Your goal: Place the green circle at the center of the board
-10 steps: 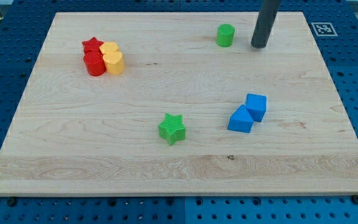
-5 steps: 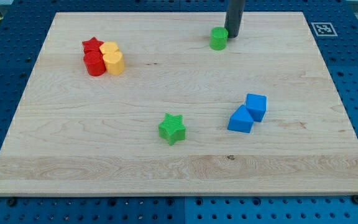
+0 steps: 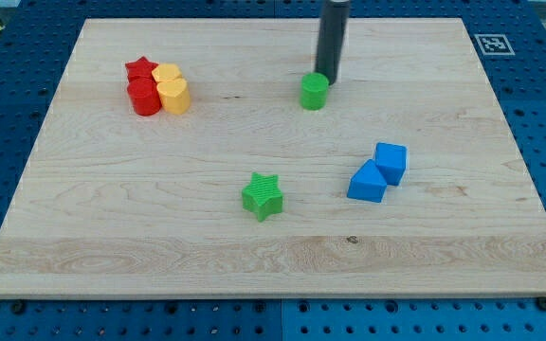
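1. The green circle (image 3: 315,92) is seen near the view's top of the surface (image 3: 112,208), a bit right of the middle line.
2. No hand is fitted; only a rod is there, so open or closed can't be told. My tip (image 3: 328,85) is set right against the green circle, on its upper-right side.
3. Step in hand, as judged: the green circle is being pushed twd the middle, approx halfway there.
4. Next move, as judged: a push down and a little left is needed.
5. The green star (image 3: 263,195) sits below the green circle, well apart.
6. The blue blocks (image 3: 378,171) are found down-right of the green circle; red and yellow blocks (image 3: 157,86) are far left of it.
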Available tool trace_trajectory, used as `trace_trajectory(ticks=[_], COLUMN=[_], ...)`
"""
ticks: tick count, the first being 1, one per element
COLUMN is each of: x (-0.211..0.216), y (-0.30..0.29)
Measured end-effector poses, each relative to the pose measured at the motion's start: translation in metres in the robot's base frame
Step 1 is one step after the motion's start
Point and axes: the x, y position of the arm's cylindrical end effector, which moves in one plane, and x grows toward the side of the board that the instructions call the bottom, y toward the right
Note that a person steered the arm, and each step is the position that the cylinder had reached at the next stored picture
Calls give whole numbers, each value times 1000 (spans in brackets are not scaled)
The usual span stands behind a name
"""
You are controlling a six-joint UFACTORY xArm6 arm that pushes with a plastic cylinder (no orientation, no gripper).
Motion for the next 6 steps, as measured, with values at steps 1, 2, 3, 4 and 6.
trace_trajectory(ticks=[1, 2, 3, 4, 6], x=[5, 20, 29, 29, 27], y=[-15, -16, -19, -19, -20])
